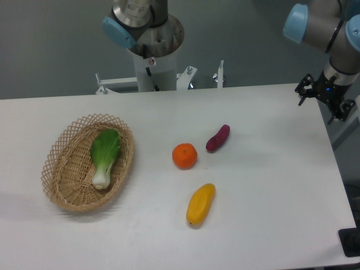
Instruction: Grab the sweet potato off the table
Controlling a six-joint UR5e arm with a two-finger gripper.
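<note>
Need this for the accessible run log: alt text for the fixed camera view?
A dark purple sweet potato lies untouched mid-table on the white table, beside an orange and above a yellow oblong fruit. The robot's gripper hangs far off at the table's right edge. A wicker basket on the left holds a bok choy.

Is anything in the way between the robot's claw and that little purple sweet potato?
Nothing visible. The gripper hangs at the table's far right edge, and only bare tabletop lies between it and the sweet potato. The orange sits on the potato's other side.
</note>
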